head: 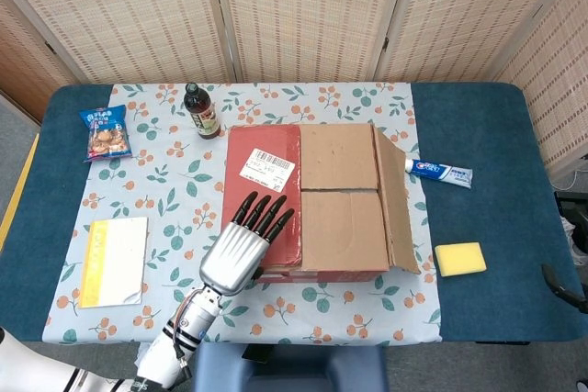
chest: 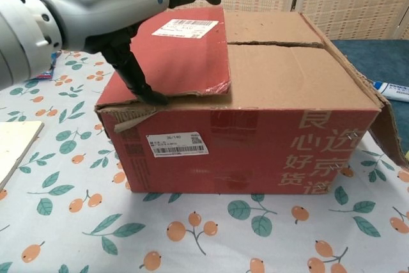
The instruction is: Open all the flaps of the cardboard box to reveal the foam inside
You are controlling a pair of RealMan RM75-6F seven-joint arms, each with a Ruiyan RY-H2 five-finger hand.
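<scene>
One cardboard box (Chinese characters), barcode label

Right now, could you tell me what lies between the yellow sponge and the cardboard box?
Only bare cloth: in the head view, the stretch of table between the yellow sponge and the cardboard box holds nothing.

One cardboard box; one bottle; one sponge; one toothpaste tube.

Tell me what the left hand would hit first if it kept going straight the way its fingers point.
Probably the white shipping label on the red flap: the left hand points up along that flap toward the label. Its height above the flap is unclear, so it might pass over it.
</scene>
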